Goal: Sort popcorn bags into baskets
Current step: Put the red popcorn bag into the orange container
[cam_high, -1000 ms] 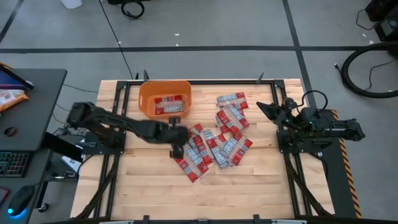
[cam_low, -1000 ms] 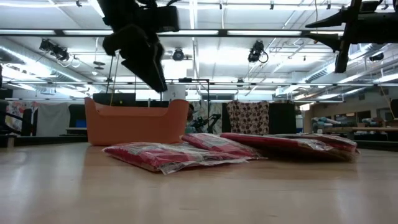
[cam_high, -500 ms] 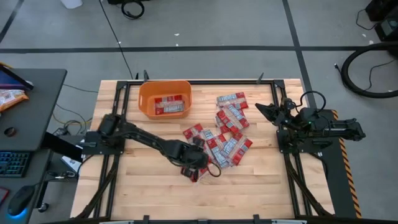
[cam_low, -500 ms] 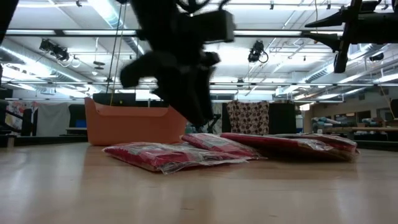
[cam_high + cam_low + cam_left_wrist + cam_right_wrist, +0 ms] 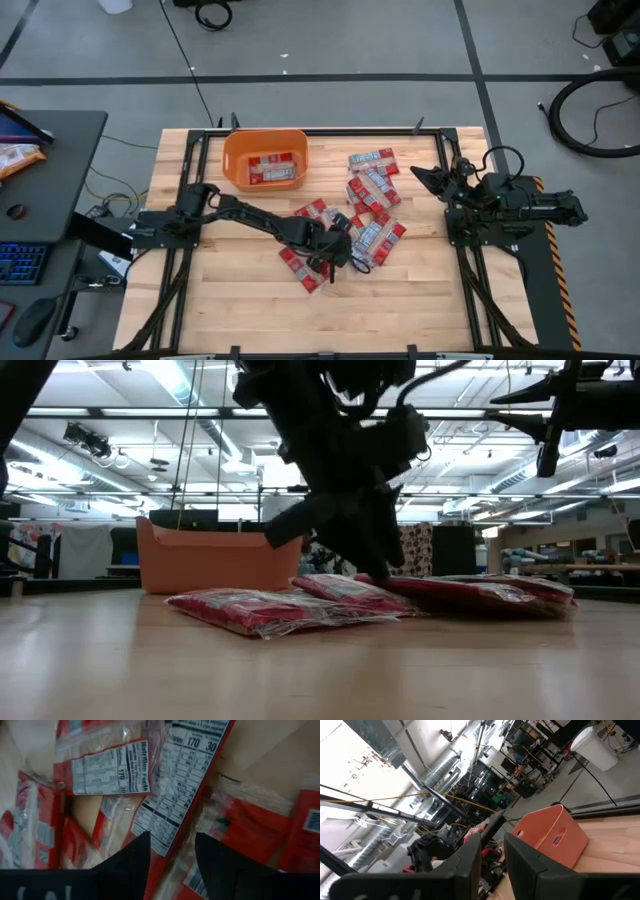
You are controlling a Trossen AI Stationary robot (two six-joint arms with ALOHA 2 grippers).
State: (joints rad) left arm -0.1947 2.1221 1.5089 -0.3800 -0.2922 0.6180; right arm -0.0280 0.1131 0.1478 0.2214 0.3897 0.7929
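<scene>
Our left tool [image 5: 335,252] hangs low over the popcorn bags [image 5: 355,225] heaped mid-table, fingers apart astride a packet edge, seemingly nothing gripped; we should drop squarely, pinch one bag only, then carry it to the basket [image 5: 264,158]; the right tool [image 5: 422,177] waits aside, fingers slightly apart.

My left arm stretches low across the tabletop [image 5: 230,300], its pincer [image 5: 335,255] angled downward with both fingers [image 5: 131,857] parted. My right arm sits folded at its side, pincer [image 5: 422,176] raised, fingers [image 5: 470,855] slightly apart.
</scene>
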